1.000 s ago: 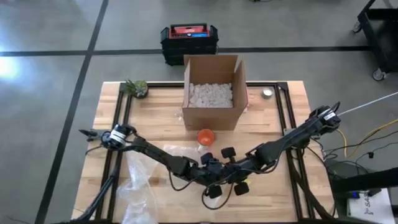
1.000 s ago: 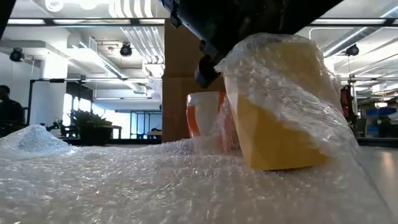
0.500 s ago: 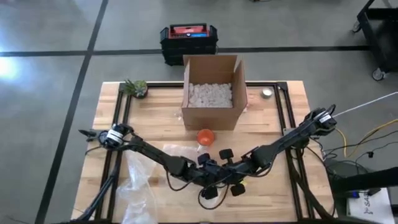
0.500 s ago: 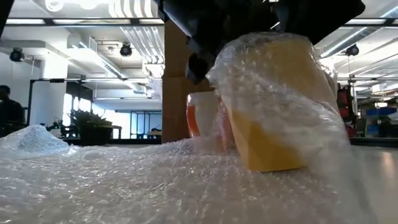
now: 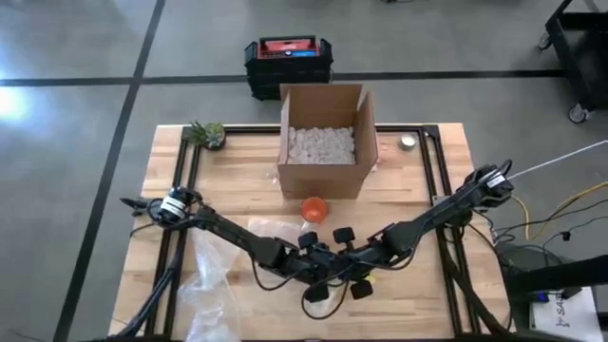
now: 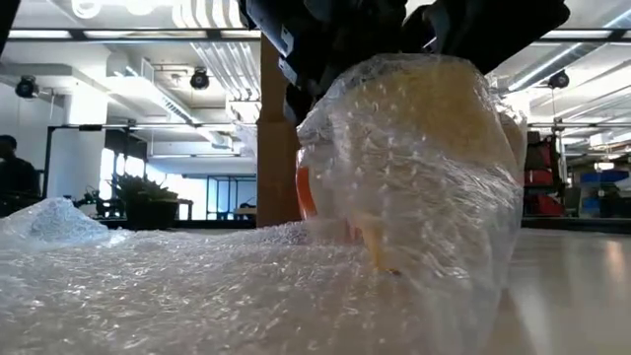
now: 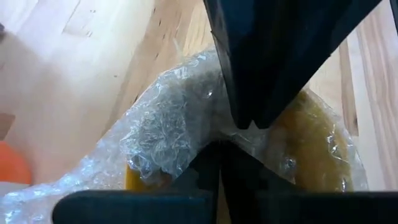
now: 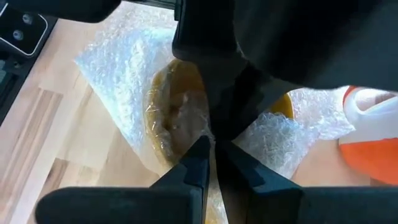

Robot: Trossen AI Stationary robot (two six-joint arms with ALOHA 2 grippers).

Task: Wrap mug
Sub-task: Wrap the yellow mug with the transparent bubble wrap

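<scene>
We see clear, glossy bubble wrap, its surface pebbled, over a smooth yellow mug. The worktop is pale matt wood, and the box is plain brown cardboard.

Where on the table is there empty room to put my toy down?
Bare wood shows on the wooden table right of the open cardboard box, near the small round silver object, and left of the box below the small green plant. The front middle is crowded: both grippers, the orange mug and clear bubble wrap.
</scene>
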